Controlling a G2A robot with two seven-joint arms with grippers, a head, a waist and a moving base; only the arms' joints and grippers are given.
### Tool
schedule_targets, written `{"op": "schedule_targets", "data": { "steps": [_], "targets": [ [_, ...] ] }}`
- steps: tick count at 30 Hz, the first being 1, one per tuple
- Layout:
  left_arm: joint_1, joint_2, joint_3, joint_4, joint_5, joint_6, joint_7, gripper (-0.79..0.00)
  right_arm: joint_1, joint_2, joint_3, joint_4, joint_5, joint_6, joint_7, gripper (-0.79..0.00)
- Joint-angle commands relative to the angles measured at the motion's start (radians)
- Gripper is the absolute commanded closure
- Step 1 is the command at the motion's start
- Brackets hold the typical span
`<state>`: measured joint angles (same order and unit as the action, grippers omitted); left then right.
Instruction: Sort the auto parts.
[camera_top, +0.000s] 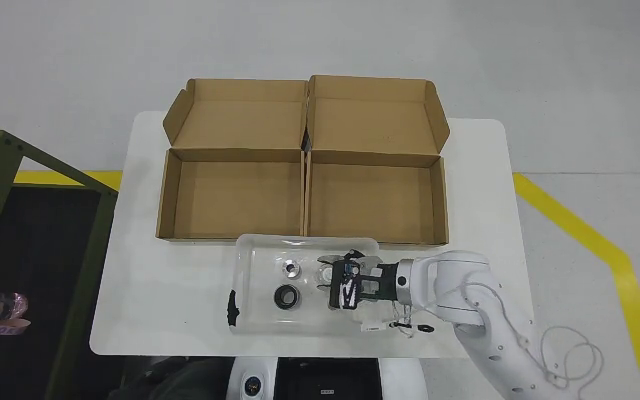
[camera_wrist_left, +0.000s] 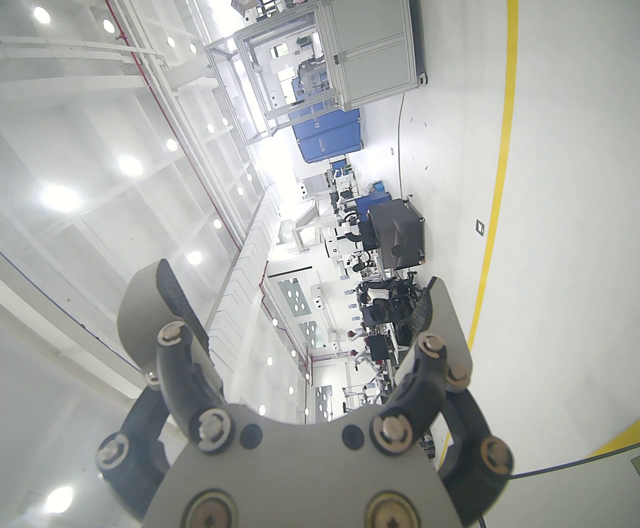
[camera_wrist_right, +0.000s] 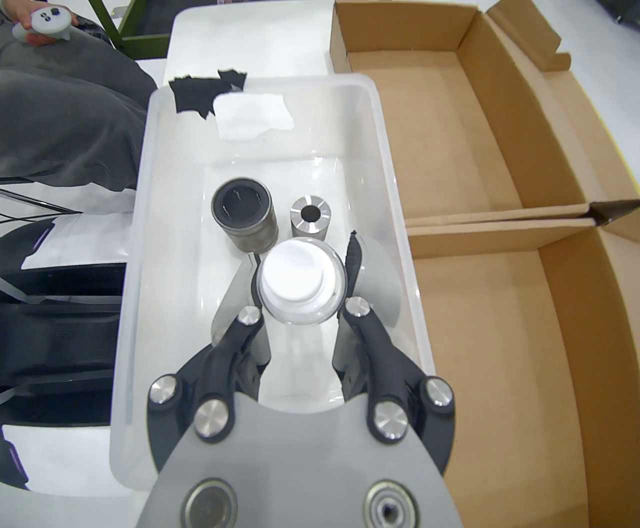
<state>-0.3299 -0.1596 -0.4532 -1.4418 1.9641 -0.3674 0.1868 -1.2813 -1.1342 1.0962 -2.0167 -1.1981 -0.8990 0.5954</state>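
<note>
White table (camera_top: 140, 300) on a pale floor with a yellow line (camera_top: 575, 222); green frame (camera_top: 60, 166) beside it; blue cabinets (camera_wrist_left: 327, 132) far off.

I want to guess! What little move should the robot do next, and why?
Probably lift straight up: the right end effector looks shut on the white part, inside the clear bin, with a dark cylinder and a silver cylinder close by.

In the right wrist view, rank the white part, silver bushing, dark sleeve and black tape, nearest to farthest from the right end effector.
1. White part, gripped by the right end effector.
2. Silver bushing and dark sleeve, side by side just beyond in the bin; too close to call.
3. Black tape, on the bin's far end.
</note>
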Motion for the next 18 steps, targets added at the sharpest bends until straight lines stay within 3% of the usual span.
{"op": "schedule_targets", "data": {
  "steps": [1,18],
  "targets": [
    [0.000,0.000,0.000,0.000,0.000,0.000,0.000,-0.785,0.003,0.002,0.002,-0.009,-0.007,-0.006,-0.027,0.000],
    [0.000,0.000,0.000,0.000,0.000,0.000,0.000,-0.785,0.055,0.009,0.029,-0.098,-0.042,0.016,-0.197,0.000]
  ]
}}
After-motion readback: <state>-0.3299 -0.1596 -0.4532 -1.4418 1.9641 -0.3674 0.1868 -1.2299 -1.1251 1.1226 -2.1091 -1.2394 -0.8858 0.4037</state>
